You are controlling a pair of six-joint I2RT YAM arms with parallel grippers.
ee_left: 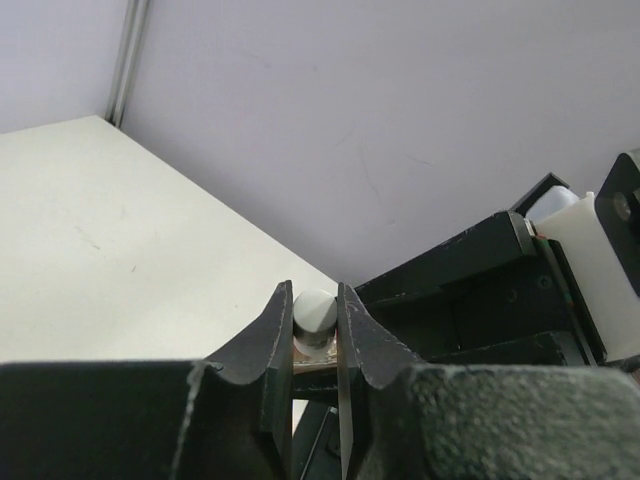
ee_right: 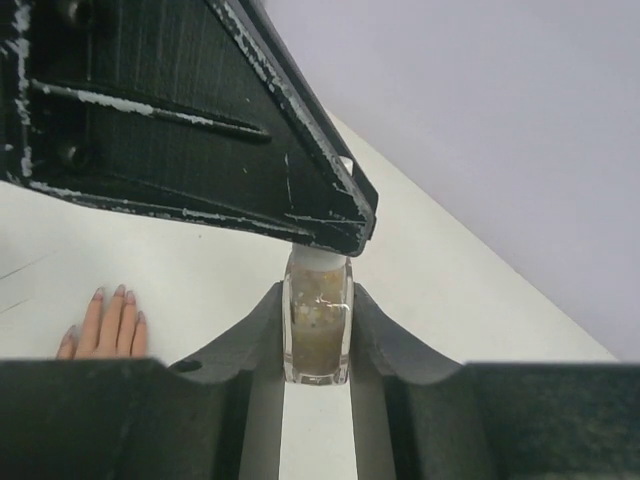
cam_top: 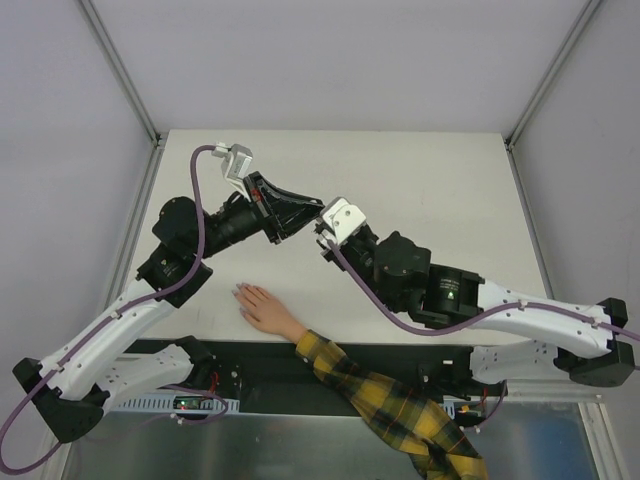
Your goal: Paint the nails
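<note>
The flesh-coloured mannequin hand lies palm down near the table's front edge, with its plaid sleeve trailing off to the right. Its pale nails point to the far left. They also show in the right wrist view. My right gripper is shut on a small clear nail polish bottle holding brownish glittery liquid. My left gripper is slightly open around the bottle's white cap. The two grippers meet tip to tip above the table's middle, behind the hand.
The pale table stands between grey walls, with metal frame posts at the far corners. The arm bases and a black strip run along the near edge.
</note>
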